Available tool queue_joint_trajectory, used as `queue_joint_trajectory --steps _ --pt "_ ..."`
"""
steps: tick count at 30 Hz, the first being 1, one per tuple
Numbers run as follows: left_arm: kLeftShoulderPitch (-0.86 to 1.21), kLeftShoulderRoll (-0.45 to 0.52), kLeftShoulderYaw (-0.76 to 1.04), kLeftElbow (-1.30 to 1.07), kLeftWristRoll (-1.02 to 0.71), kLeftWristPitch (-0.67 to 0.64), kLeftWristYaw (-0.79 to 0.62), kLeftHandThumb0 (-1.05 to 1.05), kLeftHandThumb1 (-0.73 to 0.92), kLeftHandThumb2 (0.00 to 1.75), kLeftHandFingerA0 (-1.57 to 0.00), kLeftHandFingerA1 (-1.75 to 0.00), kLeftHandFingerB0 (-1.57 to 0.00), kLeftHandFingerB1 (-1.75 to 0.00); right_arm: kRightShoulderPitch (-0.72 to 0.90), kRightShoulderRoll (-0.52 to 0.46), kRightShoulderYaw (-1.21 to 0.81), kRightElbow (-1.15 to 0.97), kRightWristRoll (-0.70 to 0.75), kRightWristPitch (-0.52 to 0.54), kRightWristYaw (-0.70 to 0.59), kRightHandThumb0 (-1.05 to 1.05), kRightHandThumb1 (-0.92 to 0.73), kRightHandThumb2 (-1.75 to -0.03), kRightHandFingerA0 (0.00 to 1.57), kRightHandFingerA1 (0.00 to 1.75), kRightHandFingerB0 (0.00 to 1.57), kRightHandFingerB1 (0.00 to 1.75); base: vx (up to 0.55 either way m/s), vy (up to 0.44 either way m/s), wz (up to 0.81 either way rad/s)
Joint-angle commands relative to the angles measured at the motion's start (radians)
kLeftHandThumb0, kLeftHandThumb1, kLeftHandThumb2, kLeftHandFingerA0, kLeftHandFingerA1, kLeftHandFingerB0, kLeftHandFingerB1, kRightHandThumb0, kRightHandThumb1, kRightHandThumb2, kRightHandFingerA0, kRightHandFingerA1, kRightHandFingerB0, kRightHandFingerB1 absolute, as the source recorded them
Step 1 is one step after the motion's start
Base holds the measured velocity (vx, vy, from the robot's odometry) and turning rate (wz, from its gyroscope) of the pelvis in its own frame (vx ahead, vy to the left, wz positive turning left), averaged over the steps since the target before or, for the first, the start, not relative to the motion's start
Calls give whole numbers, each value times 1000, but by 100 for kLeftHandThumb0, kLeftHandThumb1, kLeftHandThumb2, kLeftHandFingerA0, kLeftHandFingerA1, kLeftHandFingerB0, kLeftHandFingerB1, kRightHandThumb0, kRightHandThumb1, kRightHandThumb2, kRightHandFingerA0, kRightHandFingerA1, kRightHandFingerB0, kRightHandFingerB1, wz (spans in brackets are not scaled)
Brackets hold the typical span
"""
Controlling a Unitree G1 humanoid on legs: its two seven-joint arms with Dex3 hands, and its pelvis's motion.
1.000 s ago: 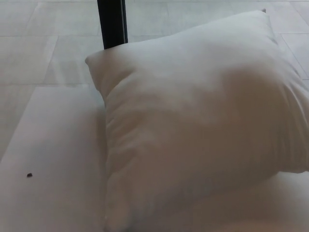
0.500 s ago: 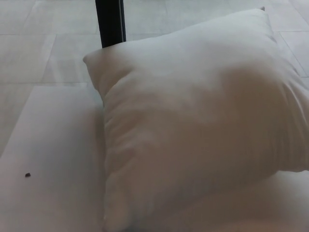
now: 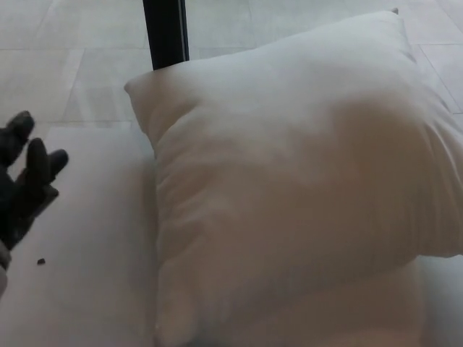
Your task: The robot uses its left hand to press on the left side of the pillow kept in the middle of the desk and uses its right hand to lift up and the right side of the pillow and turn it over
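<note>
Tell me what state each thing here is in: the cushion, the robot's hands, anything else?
pillow: lying on the desk, plump, not touched by any hand.
left robot hand: at the picture's left edge, fingers apart, holding nothing, clear of the pillow.
right robot hand: not in view.
desk: white, carrying the pillow.
dark speck: lying loose on the desk below the left robot hand.
black post: upright behind the pillow.

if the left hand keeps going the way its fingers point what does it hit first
Probably the pillow. The left hand, open, fingers pointing up and right across the bare desk, has nothing between it and the pillow's left edge. Its height above the desk is unclear, so it might pass over.
</note>
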Motion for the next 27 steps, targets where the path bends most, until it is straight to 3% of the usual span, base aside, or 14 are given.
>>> queue_joint_trajectory --steps 1,2,4,5,6,9,10,16,17,20,21,22,24,27 --pt "121 -103 -153 -163 -4 309 92 -96 66 108 0 -51 -1 -8 -53 52 137 3 -89 213 -11 -39 -33 -103 1 51 0 49 0 0 0" --pt "126 -123 -195 -160 16 300 86 -93 69 112 0 -49 -1 -10 -46 54 171 -6 -103 232 0 -100 -73 -115 6 46 4 34 0 0 0" --pt "126 -150 -239 -162 43 304 104 -96 69 112 -5 -57 0 -6 -35 73 202 0 -117 221 0 -98 -92 -72 17 41 12 25 0 0 0" --pt "121 -160 -242 -170 44 330 127 -90 86 64 -9 -53 0 -17 -40 86 210 9 -119 219 -4 -99 -92 -71 18 43 13 26 0 0 0" --pt "119 -169 -246 -172 47 340 141 -95 70 112 -4 -55 0 -7 -37 91 220 8 -123 215 -3 -100 -92 -72 19 43 12 25 0 0 0" --pt "117 -194 -273 -154 67 354 164 -100 69 111 -2 -53 -9 -4 -17 107 263 13 -147 191 -2 -101 -73 -115 13 51 7 38 0 0 0" --pt "120 -196 -284 -151 72 353 163 -100 68 111 -4 -54 -11 -6 -14 116 266 10 -143 194 -5 -102 -92 -70 21 46 16 27 0 0 0" --pt "139 -237 -292 -142 73 365 207 -100 64 101 -6 -55 -2 -12 -6 147 297 -8 -153 193 -10 -103 -92 -70 19 45 16 28 0 0 0" --pt "142 -252 -297 -126 73 344 205 -99 67 114 0 -55 0 -5 -19 164 302 -7 -148 194 -8 -102 -72 -115 13 51 7 39 0 0 0" --pt "127 -275 -295 -124 53 371 207 -101 65 104 -10 -33 0 0 -31 179 332 -46 -161 197 12 -105 -92 -71 27 48 13 27 0 0 0" --pt "122 -304 -275 -120 16 379 202 -105 72 116 0 -30 0 -15 -43 194 346 -68 -152 204 31 -101 -71 -116 21 53 11 24 0 0 0" --pt "118 -311 -275 -119 9 391 200 -102 66 100 0 -34 0 0 -49 201 352 -97 -149 224 35 -105 -92 -73 26 46 6 27 0 0 0" --pt "113 -327 -263 -112 -11 404 192 -105 71 109 0 -36 0 0 -58 211 361 -125 -141 235 51 -104 -76 -119 13 51 11 18 0 0 0" --pt "95 -365 -277 -101 18 419 236 -102 73 107 -13 -50 0 0 -100 235 383 -184 -115 317 82 -105 -92 -72 14 40 0 27 0 0 0"
